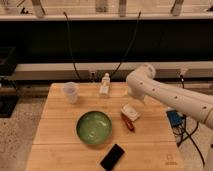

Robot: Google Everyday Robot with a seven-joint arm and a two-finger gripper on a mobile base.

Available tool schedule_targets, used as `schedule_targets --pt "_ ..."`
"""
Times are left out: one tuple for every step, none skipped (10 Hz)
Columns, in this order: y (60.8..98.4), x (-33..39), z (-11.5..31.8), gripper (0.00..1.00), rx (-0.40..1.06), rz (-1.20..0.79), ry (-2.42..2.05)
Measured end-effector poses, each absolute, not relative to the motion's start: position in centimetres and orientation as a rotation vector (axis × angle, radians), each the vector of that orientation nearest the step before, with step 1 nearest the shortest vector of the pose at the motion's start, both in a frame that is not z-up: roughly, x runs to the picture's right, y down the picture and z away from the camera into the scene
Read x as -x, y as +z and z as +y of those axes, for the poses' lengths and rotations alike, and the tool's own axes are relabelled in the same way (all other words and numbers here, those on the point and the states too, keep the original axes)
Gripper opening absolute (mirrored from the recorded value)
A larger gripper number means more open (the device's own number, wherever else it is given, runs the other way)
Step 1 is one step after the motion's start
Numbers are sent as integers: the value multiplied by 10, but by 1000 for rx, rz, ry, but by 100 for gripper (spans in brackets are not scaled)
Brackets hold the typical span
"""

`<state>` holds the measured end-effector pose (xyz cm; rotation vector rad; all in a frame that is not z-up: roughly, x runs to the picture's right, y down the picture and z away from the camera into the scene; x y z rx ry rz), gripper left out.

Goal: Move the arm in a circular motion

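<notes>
The arm [170, 97] is a glossy white tube with small dark dots. It reaches in from the right edge and bends at a bulbous joint [142, 77] over the back right of the wooden table [55, 135]. My gripper [132, 96] sits at the arm's end below that joint and points down toward the tabletop. Just under it lie a small white packet [131, 111] and a red item [128, 122].
A green bowl [94, 127] sits mid-table, with a black phone [112, 156] near the front edge. A clear cup [71, 91] stands at the back left and a small white bottle [104, 84] at the back middle. Cables hang behind, and a blue box [174, 119] is off the right side.
</notes>
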<state>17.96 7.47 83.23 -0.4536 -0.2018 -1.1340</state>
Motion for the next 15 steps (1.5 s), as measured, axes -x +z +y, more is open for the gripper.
schedule_targets --pt "833 -182 74 80 454 -202 -1134" --pt "833 -183 74 80 455 -202 -1135" --pt "833 -183 74 80 455 -202 -1136" --pt "833 -180 77 80 459 -206 -1141" --pt "833 -180 77 80 459 -208 -1142" --pt "833 -181 77 80 459 -208 -1142" --pt "833 -181 77 80 459 -209 -1143" --pt "834 -181 76 80 460 -210 -1146" --pt "834 -181 76 80 460 -211 -1147" --pt "834 -182 78 80 463 -214 -1146" --pt "834 -183 79 80 466 -216 -1145" --pt "833 -182 80 80 466 -219 -1146" --pt "833 -183 80 80 466 -219 -1147" --pt "834 -184 79 80 465 -221 -1147" --pt "834 -184 80 80 467 -224 -1148"
